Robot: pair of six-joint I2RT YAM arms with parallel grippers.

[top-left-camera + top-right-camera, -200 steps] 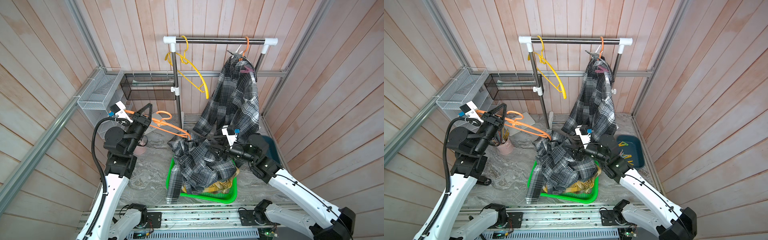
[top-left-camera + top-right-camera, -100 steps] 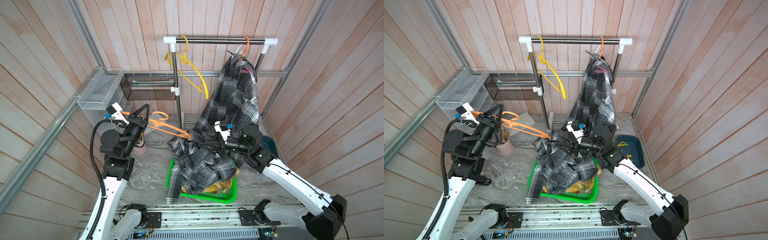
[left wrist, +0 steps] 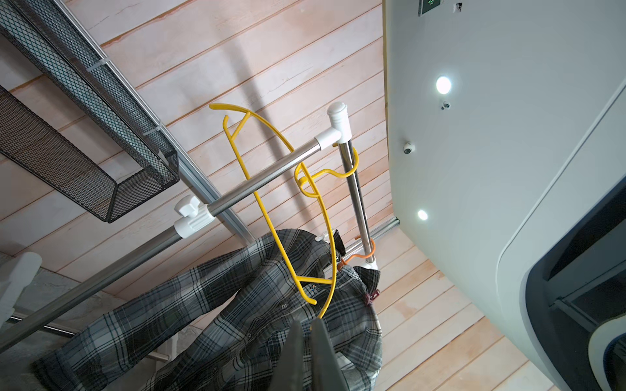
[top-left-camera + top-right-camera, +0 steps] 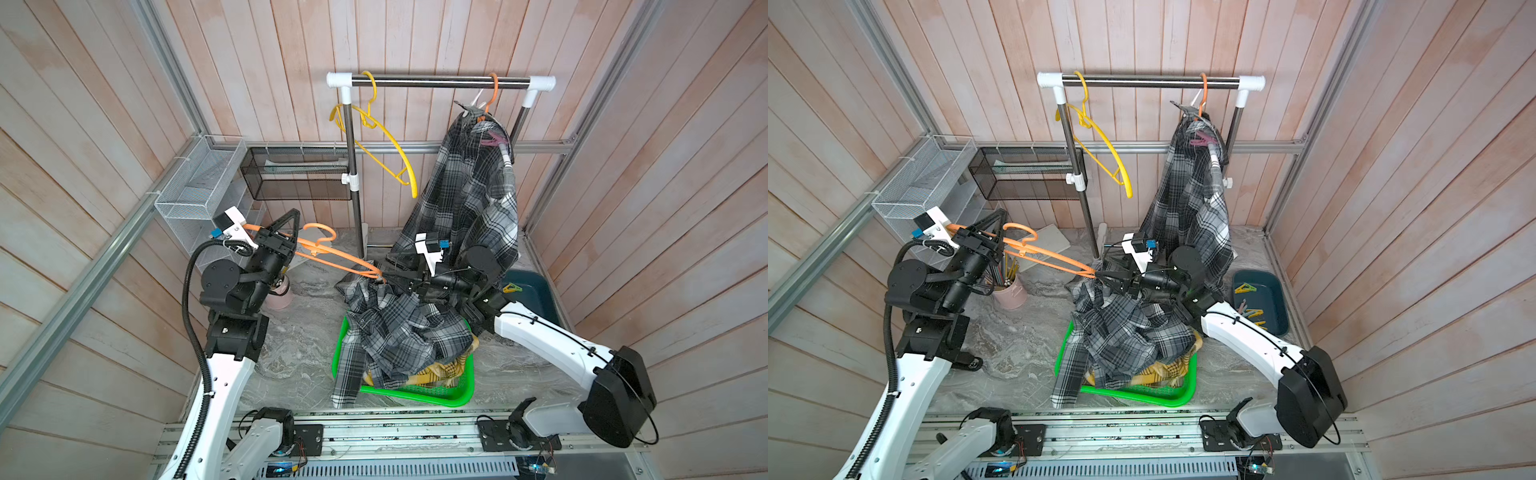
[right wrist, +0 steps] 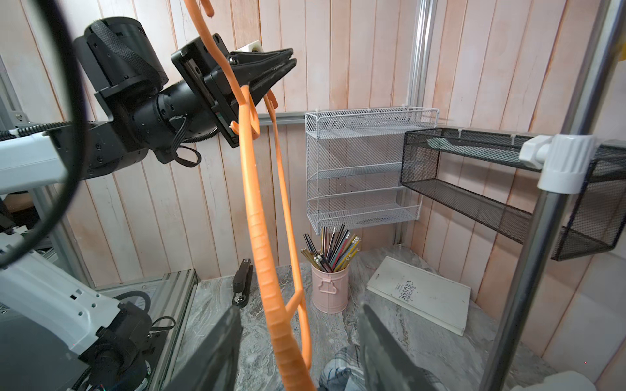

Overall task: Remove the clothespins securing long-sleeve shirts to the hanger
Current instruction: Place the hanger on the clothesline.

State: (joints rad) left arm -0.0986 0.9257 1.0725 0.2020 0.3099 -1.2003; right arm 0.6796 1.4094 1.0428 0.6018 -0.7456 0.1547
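A marble-patterned worktop (image 4: 307, 345) is enclosed by pale wooden panelling. At the left, the left claw (image 4: 294, 216) is seen clamped on an orange hanger (image 5: 261, 237) near its hook, and the hanger is held out nearly level above the worktop. Should that grip be twisted or loosened, the hanger could be levered out and dropped.

Further right, the hanger's far end is straddled by the right claw (image 5: 298, 316). Its jaws are set apart, with nothing pinched between them. A grey checked shirt (image 4: 399, 332) is heaped in a green basket (image 4: 415, 399) below that end. Whether a clothespin is fixed there cannot be told, since the spot is hidden by the claw. If the jaws are closed blindly, the hanger bar may be caught instead of a peg, and the hanger dragged off.

At the right, a second checked shirt (image 4: 465, 199) is hung on the rail (image 4: 436, 81) by an orange hanger and bears a mauve-pink clothespin (image 4: 492, 139), which is untouched. Loose clothespins (image 4: 1245, 287) are seen lying in a dark tray (image 4: 1277, 299) at the far right.
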